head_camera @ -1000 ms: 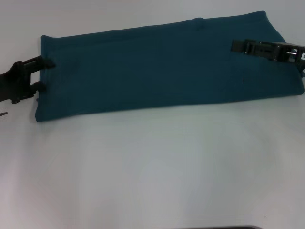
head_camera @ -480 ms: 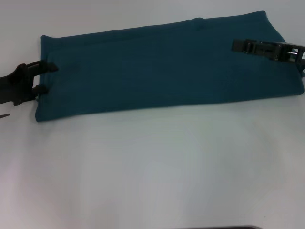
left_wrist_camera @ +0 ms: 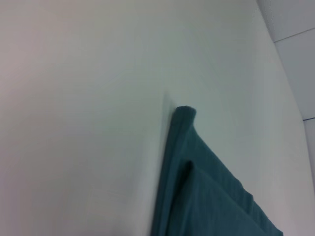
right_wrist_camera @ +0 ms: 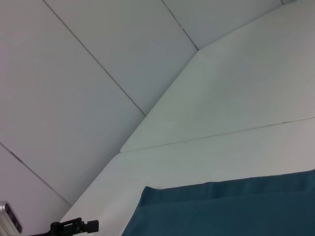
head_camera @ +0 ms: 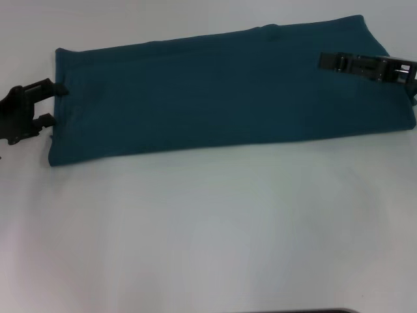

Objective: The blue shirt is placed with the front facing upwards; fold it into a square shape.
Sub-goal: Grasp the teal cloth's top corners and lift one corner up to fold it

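Observation:
The blue shirt (head_camera: 221, 91) lies flat on the white table (head_camera: 208, 228), folded into a long strip running left to right, with plain teal fabric facing up. My left gripper (head_camera: 53, 104) sits at the strip's left end, open, its fingers straddling the edge of the cloth and nothing held. My right gripper (head_camera: 324, 62) hovers over the strip's right part, seen edge-on. The left wrist view shows a layered corner of the shirt (left_wrist_camera: 197, 177). In the right wrist view the shirt (right_wrist_camera: 236, 209) fills the lower part, with the left gripper (right_wrist_camera: 74, 227) far off.
Bare white tabletop stretches in front of the shirt. A dark edge (head_camera: 300, 311) shows at the very bottom of the head view. Pale wall panels (right_wrist_camera: 98, 73) rise behind the table.
My left gripper has shifted only slightly at the shirt's left edge. It is still open. The right gripper and the shirt have barely moved.

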Action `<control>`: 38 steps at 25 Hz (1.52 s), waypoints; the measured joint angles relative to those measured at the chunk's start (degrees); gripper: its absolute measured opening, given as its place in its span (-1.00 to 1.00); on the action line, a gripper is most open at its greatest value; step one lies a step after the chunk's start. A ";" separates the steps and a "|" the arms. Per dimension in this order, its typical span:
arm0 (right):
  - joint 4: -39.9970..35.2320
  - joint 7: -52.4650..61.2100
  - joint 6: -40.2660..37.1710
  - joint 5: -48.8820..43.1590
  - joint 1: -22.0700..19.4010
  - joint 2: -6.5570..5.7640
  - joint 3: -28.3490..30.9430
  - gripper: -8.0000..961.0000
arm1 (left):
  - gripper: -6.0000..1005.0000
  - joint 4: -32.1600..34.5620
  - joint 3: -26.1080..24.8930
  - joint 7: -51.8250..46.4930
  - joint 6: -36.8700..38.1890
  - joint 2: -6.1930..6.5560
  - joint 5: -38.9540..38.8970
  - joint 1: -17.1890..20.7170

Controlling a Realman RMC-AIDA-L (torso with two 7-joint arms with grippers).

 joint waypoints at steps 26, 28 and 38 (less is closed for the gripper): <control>0.57 0.00 -0.01 0.00 -0.17 -0.05 -0.01 0.83 | 0.64 -2.18 0.04 0.51 1.48 -0.85 -0.55 0.88; 0.59 0.00 -0.01 0.00 -0.19 -0.05 0.00 0.83 | 0.64 -2.21 0.14 0.48 1.69 -0.87 -0.56 0.90; 0.61 0.00 0.10 0.00 -0.17 -0.15 -0.01 0.83 | 0.64 -0.73 0.82 0.30 1.66 -0.85 0.72 0.88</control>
